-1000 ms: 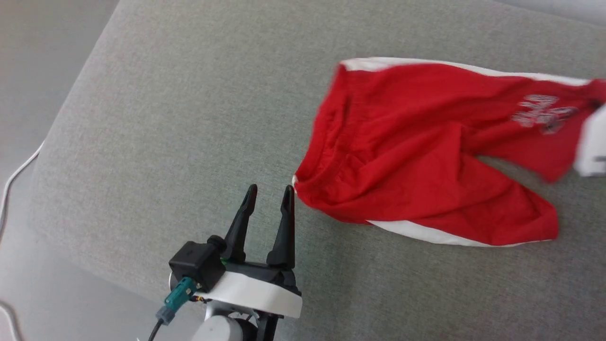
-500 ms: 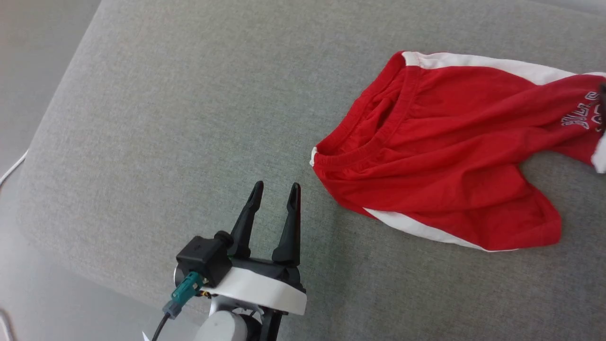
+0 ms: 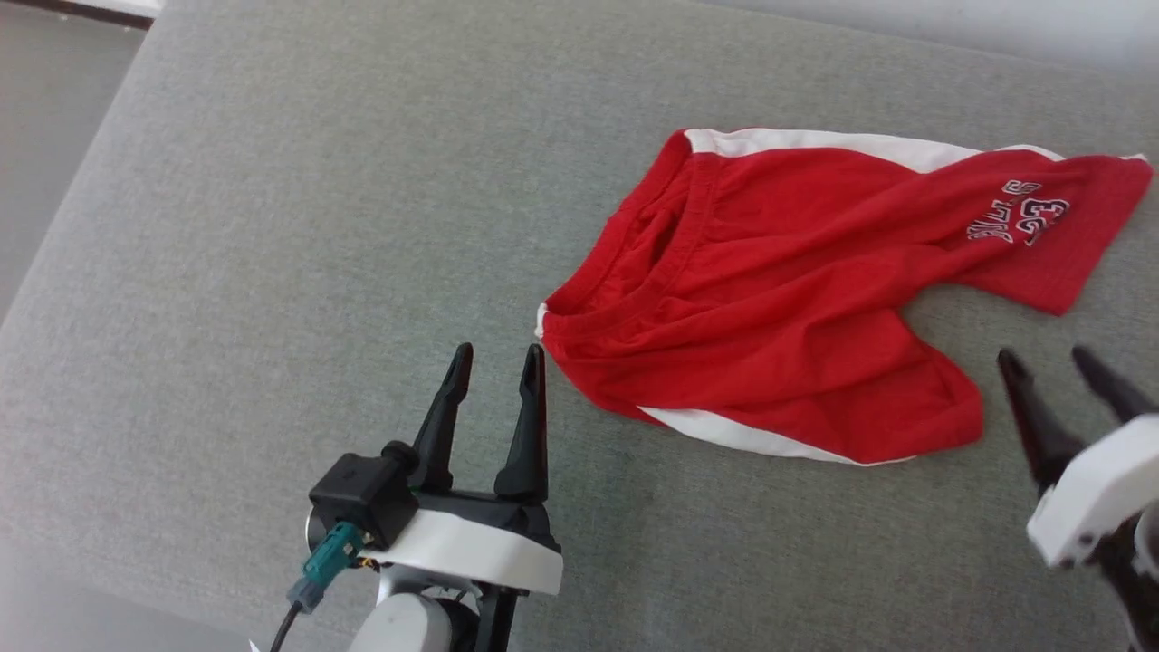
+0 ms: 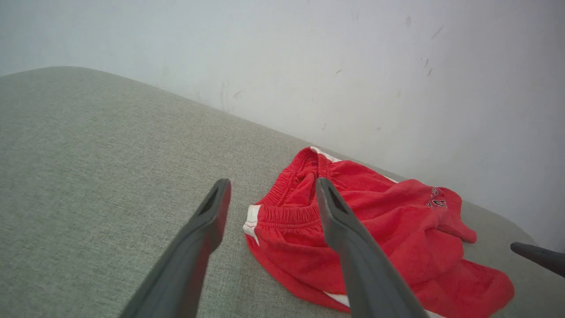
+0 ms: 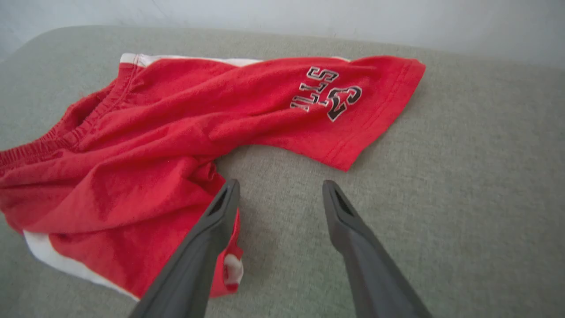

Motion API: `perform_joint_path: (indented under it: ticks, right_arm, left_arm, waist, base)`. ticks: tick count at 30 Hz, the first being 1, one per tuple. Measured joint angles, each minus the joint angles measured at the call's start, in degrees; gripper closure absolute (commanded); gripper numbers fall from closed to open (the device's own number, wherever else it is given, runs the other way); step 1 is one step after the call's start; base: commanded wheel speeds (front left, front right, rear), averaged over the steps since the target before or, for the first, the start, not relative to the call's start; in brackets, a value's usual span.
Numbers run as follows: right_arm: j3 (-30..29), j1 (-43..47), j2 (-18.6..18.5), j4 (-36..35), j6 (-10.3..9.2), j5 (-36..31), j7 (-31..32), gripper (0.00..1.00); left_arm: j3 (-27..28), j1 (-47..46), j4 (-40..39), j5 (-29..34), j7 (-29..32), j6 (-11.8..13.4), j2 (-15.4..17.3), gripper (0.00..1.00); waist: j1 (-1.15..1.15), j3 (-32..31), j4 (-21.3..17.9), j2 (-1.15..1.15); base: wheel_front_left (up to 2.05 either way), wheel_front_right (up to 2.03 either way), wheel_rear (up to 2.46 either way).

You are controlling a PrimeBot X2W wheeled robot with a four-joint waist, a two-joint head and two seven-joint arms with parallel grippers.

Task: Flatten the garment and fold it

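Left claw (image 3: 500, 350): fingers spread wide, nothing between them, hovering low over the grey fabric cushion (image 3: 272, 226). Its tips sit just beside the near corner of the gathered waistband (image 3: 616, 317); can't tell if they touch. Right claw (image 3: 1043, 356): also spread, empty. In the right wrist view bare cushion shows between the fingers, and one finger overlaps the near leg's hem without gripping it. The red athletic shorts (image 3: 779, 299) lie between the two claws and a bit ahead of both, flat-ish on the cushion, held by neither. The waistband end is nearest the left claw, the leg openings nearest the right. One white side stripe (image 3: 724, 430) runs along the edge closest to the claws; the other is on the far edge. The far leg with the printed logo (image 3: 1019, 217) reaches out past the right claw. A pale wall (image 4: 309, 66) stands beyond. Progress, my read: early. The shorts are laid out roughly but rumpled, the waistband gapes and curves, the near leg is bunched and creased, and the legs splay apart. No fold made. Left to do: pull corners taut, smooth, then fold.
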Motion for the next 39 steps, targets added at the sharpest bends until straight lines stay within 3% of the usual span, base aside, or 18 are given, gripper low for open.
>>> perform_joint_path:
  ticks: [5, 14, 15, 16, 18, 23, 30, 36, 39]
  right_arm:
    - [1.88, 4.86, 1.37, -3.04, 0.00, 0.83, 0.88, 0.00]
    - [4.43, 4.67, 0.14, 0.81, 0.01, -0.90, 3.99, 0.00]
    - [4.23, 4.66, 0.27, 1.38, 0.00, -1.40, 4.65, 0.15]
    - [3.88, 4.64, 0.46, 1.57, 0.00, -1.88, 5.03, 0.58]
    - [3.10, 4.46, 1.32, 1.70, -0.01, -2.48, 5.10, 1.00]
    - [2.15, 4.06, 2.94, 2.16, -0.01, -3.11, 4.47, 1.00]
    - [-1.41, 3.72, 4.57, 0.81, 0.00, -1.30, 4.03, 1.00]
    - [-10.46, 9.73, 5.68, -2.02, 0.00, 1.93, 7.45, 1.00]
    - [-15.16, 13.06, 5.69, -1.89, 0.00, -0.37, 8.54, 0.97]
  left_arm:
    - [-0.21, -0.01, -0.12, 0.04, 0.00, -0.55, -0.01, 0.00]
    - [-0.69, -0.04, 0.16, 0.04, 0.00, -0.96, -0.03, 0.00]
    - [-0.70, -0.03, 0.18, 0.04, 0.00, -0.96, -0.03, 0.00]
    - [-0.69, -0.02, 0.19, 0.03, 0.00, -0.96, -0.03, 0.00]
    - [-0.63, 0.01, 0.21, 0.03, 0.00, -0.96, -0.03, 0.00]
    - [-0.29, 0.46, 0.31, 0.03, 0.00, -0.90, -0.01, 0.00]
    - [0.26, 1.35, 0.59, 0.02, 0.07, -0.89, 0.86, 0.00]
    - [0.30, 2.00, 0.31, -0.04, 0.67, -0.88, 1.27, 0.00]
    - [0.18, 2.02, 0.12, -0.07, 1.20, -0.87, 1.56, 0.00]
  waist:
    - [0.00, 0.36, -0.53, 0.01]
    - [0.00, 1.52, 2.64, 0.01]
    - [0.01, 1.59, 3.05, 0.01]
    - [0.01, 1.64, 3.46, 0.01]
    - [0.00, 1.64, 4.12, 0.01]
    - [0.01, 0.78, 4.24, 0.01]
    - [0.01, -1.25, 0.89, 0.01]
    - [0.00, -3.06, -3.24, 0.01]
    - [0.00, -3.56, -5.05, 0.01]
  base:
    - [0.00, 0.00, 0.00]
    - [0.00, 0.00, 0.00]
    - [0.00, 0.00, 0.00]
    - [0.00, 0.00, 0.00]
    - [0.00, 0.00, 0.00]
    - [0.00, 0.00, 0.00]
    - [0.00, 0.00, 0.00]
    - [0.00, 0.00, 0.00]
    - [0.00, 0.00, 0.00]
